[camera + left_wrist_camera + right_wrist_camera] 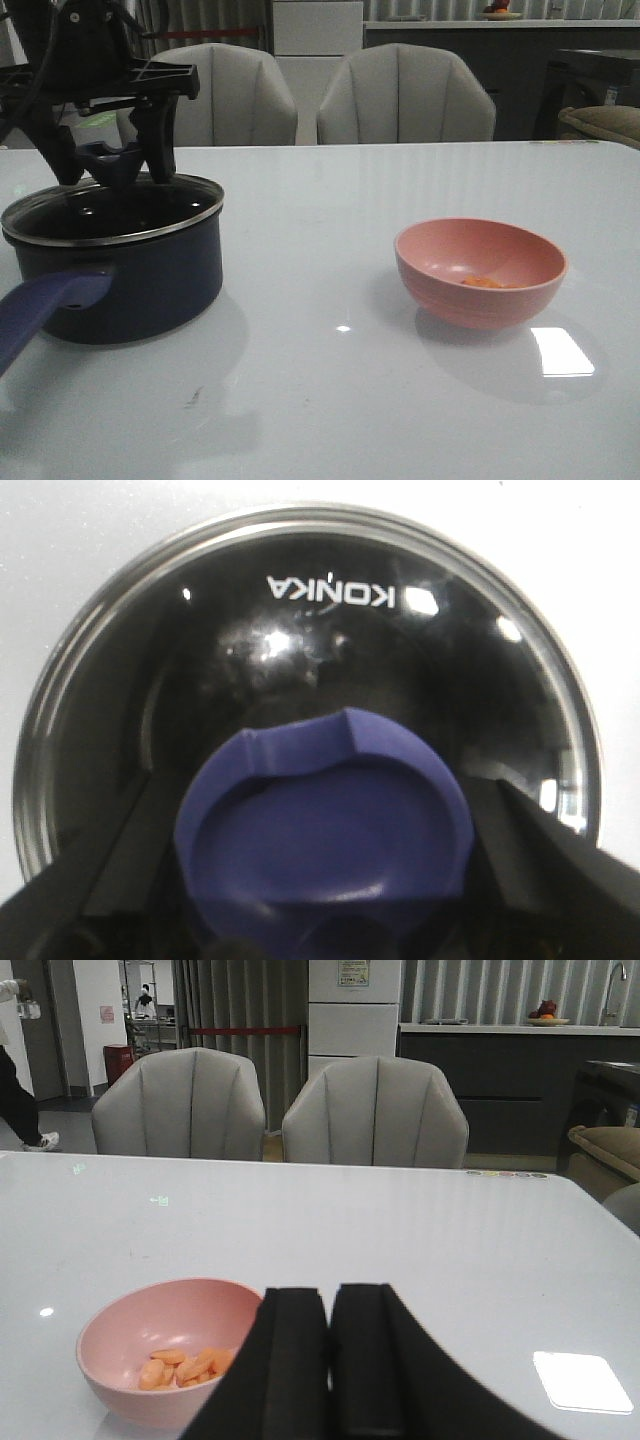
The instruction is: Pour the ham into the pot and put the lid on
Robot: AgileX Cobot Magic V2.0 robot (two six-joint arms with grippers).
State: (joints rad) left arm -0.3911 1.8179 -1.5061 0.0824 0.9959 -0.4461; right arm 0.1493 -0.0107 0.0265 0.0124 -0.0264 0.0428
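Front view: the pot (120, 270) sits on the table (330, 400) at about 9 o'clock, handle (45, 305) running toward 7 o'clock, and the lid (115, 212) lies on its rim. The left gripper (112, 165) stands over the lid, its two fingers straddling the knob (112, 160), spread to either side. The bowl (480, 272) rests well apart at about 3 o'clock, with the ham (481, 282) inside. Left wrist view: the knob (320, 820) fills the gap between the dark fingers (90, 890); whether they touch it I cannot tell. The lid's steel rim (60, 680) rings the glass. Right wrist view: the right gripper (330, 1360) has its fingers pressed nearly together, holding nothing, raised well away from the bowl (165, 1350), where the ham (185, 1365) lies. Two chairs (375, 1110) stand behind the table.
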